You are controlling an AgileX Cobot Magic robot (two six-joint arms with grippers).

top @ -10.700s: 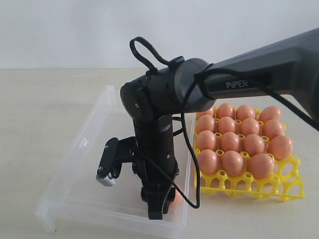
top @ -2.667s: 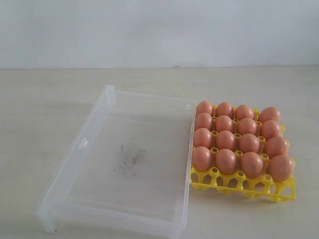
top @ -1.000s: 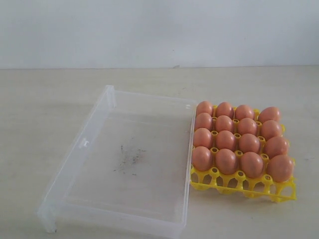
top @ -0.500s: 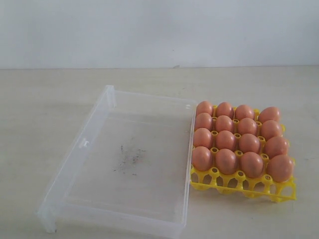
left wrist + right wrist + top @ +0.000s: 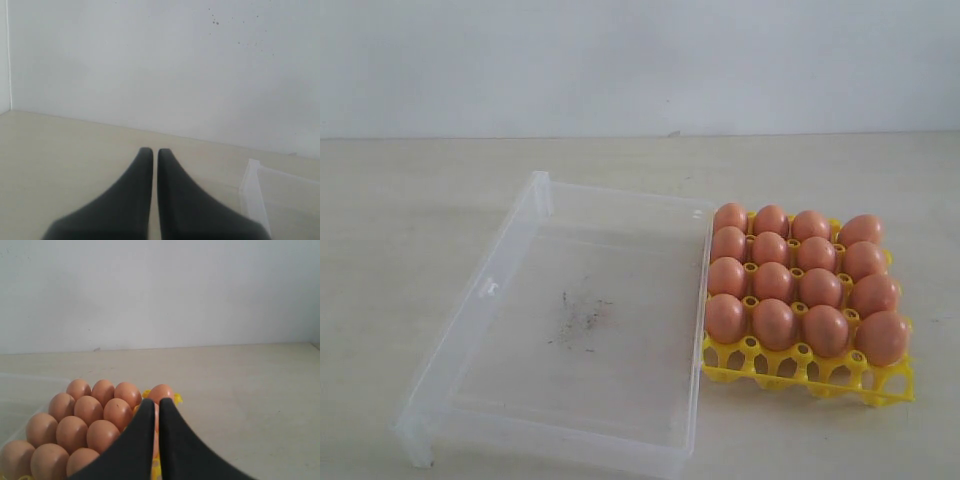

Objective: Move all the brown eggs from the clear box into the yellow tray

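Both arms' jaws are pressed together, holding nothing, the right pair pointing toward the brown eggs [image 5: 89, 410]. All sixteen sit in the yellow tray [image 5: 807, 372] beside the clear box [image 5: 620, 300]; a careless swing could knock them loose.

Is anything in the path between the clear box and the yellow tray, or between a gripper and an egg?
Nothing visible does. The clear box holds only dark smudges; all sixteen brown eggs sit in the yellow tray close beside it. Both the left gripper and right gripper are shut, holding nothing.
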